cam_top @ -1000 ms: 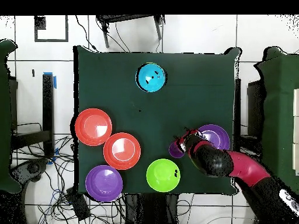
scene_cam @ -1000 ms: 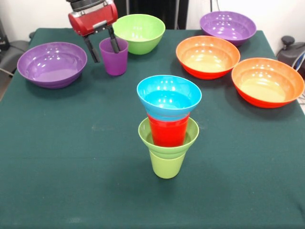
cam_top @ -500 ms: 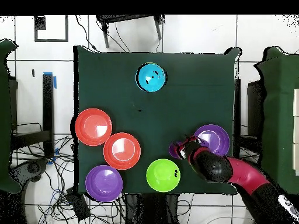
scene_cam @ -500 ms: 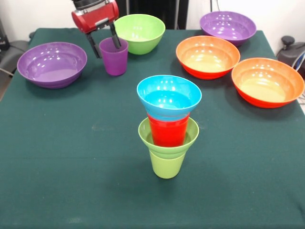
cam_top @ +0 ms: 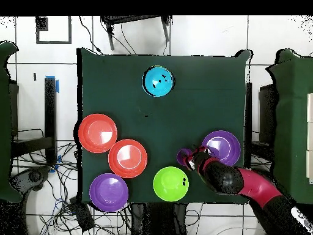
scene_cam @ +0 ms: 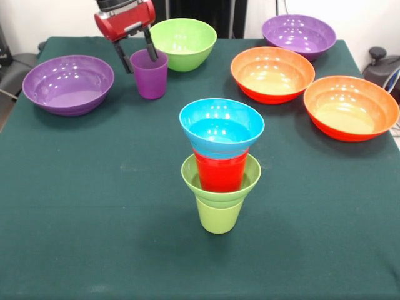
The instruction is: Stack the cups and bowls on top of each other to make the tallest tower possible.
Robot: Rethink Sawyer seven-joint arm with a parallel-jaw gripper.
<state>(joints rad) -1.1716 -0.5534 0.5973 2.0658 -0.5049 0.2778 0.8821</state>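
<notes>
The tower stands mid-table: a lime-green cup (scene_cam: 219, 215) at the bottom, then a small lime-green bowl (scene_cam: 189, 177), a red cup (scene_cam: 221, 173) and a small blue bowl (scene_cam: 222, 127) on top; from above only the blue bowl (cam_top: 158, 81) shows. The translucent purple cup (scene_cam: 150, 76) (cam_top: 183, 157) stands upright on the cloth at the back left. My gripper (scene_cam: 136, 56) (cam_top: 192, 156) hovers open at the purple cup's rim. One finger is outside its left wall and the other is over its mouth.
A medium lime-green bowl (scene_cam: 182, 42) sits right behind the purple cup. One wide purple bowl (scene_cam: 67, 84) lies to its left and another (scene_cam: 299, 34) at the back right. Two wide orange bowls (scene_cam: 272, 74) (scene_cam: 351, 106) line the right side.
The gripper has shifted slightly sideways, still straddling the purple cup's wall, and stayed open. The purple cup and the tower have not moved.
</notes>
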